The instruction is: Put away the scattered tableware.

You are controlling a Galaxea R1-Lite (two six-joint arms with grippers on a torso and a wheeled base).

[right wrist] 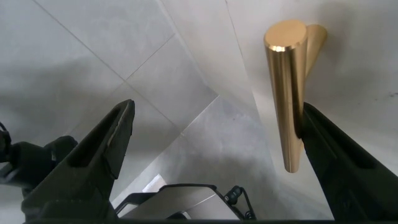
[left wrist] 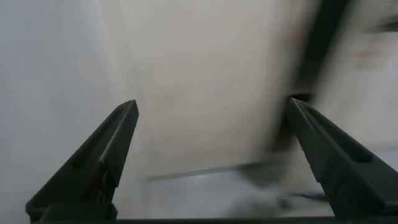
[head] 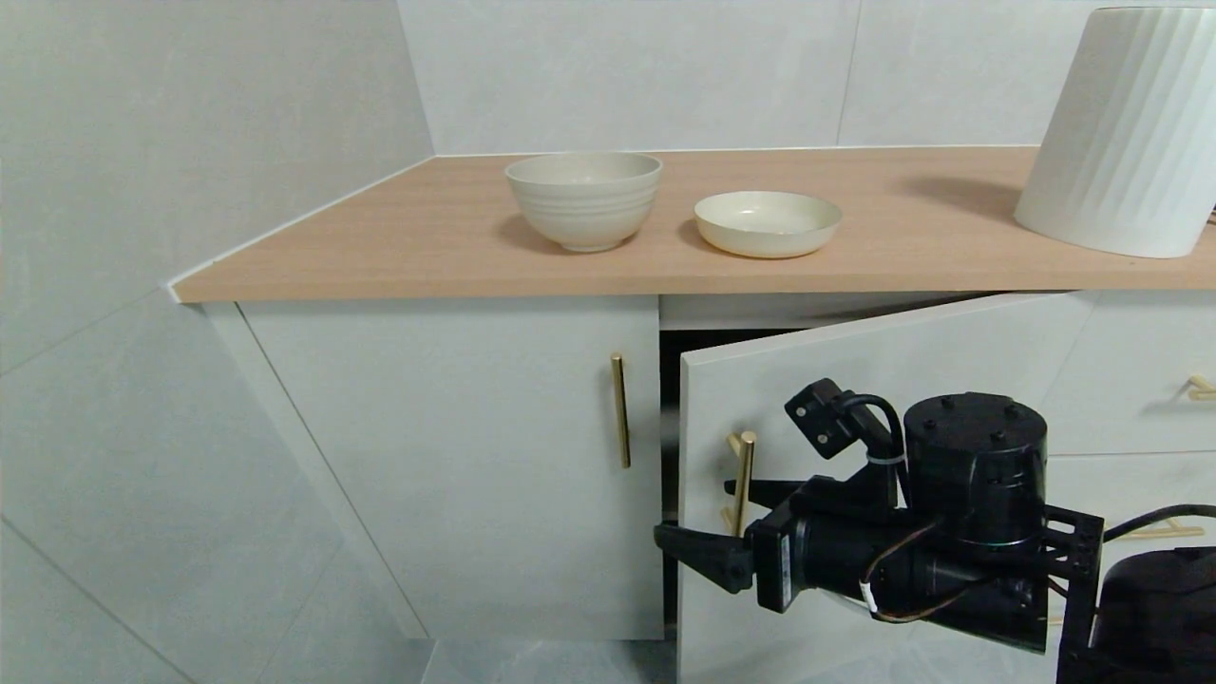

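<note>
A pale tiled wall [head: 190,142] runs behind and to the left of a white cabinet [head: 456,456] topped by a wooden tabletop [head: 427,247]. The cabinet's left door [head: 446,475] is closed flat. The right door [head: 855,370] stands ajar, its free edge swung out from the frame, with a dark gap showing behind it. At the far right of the tabletop stands a tall white ribbed shade [head: 1121,133], wider at its foot than at its top. The tableware sits near the middle of the tabletop, close to the front edge. A deep cream bowl [head: 583,199] with faint rings around its side stands upright on the left. A shallow cream dish [head: 768,222] lies just beside it on the right, close to it but not touching. The right gripper [head: 693,510] is level with the free edge of the ajar door, its fingers spread apart. The door's gold bar handle [head: 744,480] stands between them, close against one finger; whether they touch cannot be told. The left gripper [left wrist: 212,102] has its fingers spread wide with nothing between them, in front of a blurred pale panel. A matching gold handle [head: 619,410] runs upright along the right edge of the closed door.
</note>
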